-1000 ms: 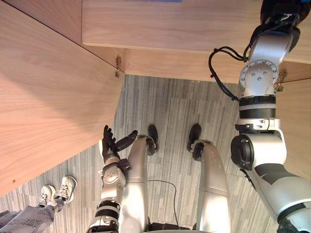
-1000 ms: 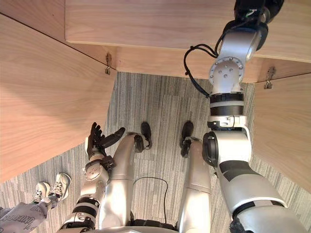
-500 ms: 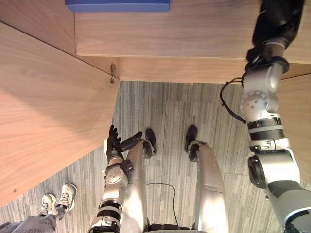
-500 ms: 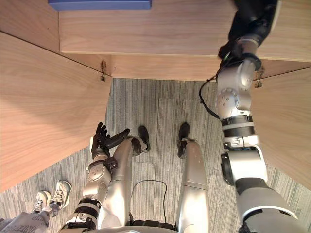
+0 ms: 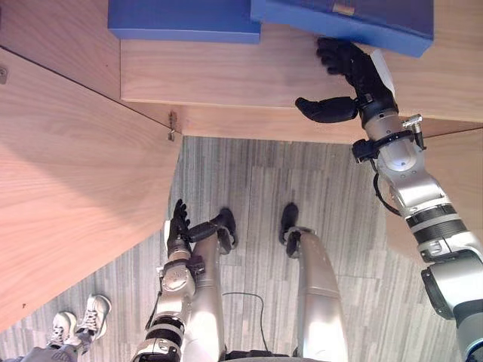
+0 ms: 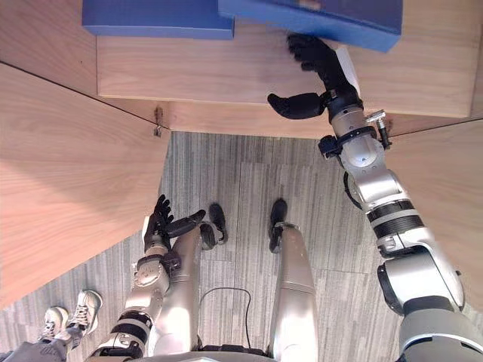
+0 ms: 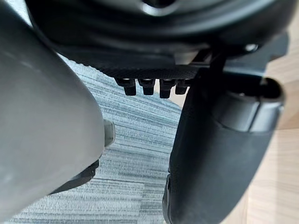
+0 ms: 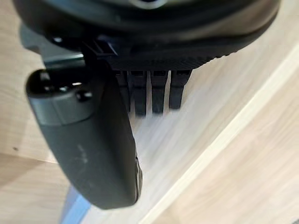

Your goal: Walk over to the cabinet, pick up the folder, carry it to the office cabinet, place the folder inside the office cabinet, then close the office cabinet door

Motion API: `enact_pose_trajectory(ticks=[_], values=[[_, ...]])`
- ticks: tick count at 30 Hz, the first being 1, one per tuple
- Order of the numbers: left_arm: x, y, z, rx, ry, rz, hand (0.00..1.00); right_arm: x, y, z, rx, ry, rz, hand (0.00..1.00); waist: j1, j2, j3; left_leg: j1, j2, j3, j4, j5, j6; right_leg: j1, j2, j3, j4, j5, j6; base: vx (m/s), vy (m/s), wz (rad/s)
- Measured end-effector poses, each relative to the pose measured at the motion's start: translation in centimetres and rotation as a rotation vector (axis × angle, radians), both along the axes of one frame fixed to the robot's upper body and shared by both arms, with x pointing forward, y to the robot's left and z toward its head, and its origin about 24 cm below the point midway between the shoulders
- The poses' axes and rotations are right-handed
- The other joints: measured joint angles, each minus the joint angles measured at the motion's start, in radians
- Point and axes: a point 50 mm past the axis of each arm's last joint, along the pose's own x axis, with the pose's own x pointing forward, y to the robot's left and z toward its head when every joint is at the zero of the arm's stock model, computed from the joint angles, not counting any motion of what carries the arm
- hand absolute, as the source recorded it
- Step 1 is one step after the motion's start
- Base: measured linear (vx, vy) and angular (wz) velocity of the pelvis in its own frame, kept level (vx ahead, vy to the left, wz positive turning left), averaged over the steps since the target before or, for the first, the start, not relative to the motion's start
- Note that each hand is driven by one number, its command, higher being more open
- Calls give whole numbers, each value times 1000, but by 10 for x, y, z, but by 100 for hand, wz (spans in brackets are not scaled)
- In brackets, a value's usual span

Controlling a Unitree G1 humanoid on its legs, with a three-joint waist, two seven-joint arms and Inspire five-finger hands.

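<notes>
A dark blue folder lies slightly askew on the wooden shelf of the office cabinet, set back from the shelf's front edge. My right hand is open just below the folder's near edge. Its fingertips reach up to that edge and the thumb sticks out sideways. In the right wrist view the straight fingers lie over the pale shelf wood, with a blue corner beside the thumb. My left hand hangs open low at my side, holding nothing.
A second blue folder lies on the same shelf to the left. The cabinet's left door stands swung open toward me, and the right door is open too. A person's shoes are on the grey carpet at lower left.
The camera has tilted, bringing the shelf and both folders into view. My right arm has drawn back from above, so its open hand now shows by the right folder. The left hand stays low.
</notes>
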Motion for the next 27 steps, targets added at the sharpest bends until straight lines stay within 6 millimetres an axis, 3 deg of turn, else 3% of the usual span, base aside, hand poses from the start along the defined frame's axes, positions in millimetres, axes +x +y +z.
enact_pose_trajectory(ticks=[5,10,15,20,27], values=[[-1,-2,-2,-2,10,-22,100,4,11,-14,109,93,81,0,3,0,0,15,0,5,-17,0,0,16,-1,-4,-15,0,0,0,0,0],[-1,-2,-3,-7,14,-16,100,9,40,-23,262,102,129,0,3,0,0,19,0,11,-26,1,-1,16,0,-3,-22,1,1,-7,-13,-1],[-2,0,-4,-31,13,19,100,16,57,-8,378,37,68,0,3,0,0,19,0,16,-27,1,-1,16,0,-2,-30,9,2,-43,-12,-3],[-1,-1,-3,-39,12,60,100,28,46,24,493,-58,-101,0,11,1,-1,15,-1,21,-29,5,5,16,-1,0,-46,24,3,-62,1,-3],[2,-5,0,-67,1,96,100,34,25,48,692,-86,-191,0,12,4,-3,7,-16,13,-51,23,1,13,-12,-10,-55,29,2,-44,-20,7]])
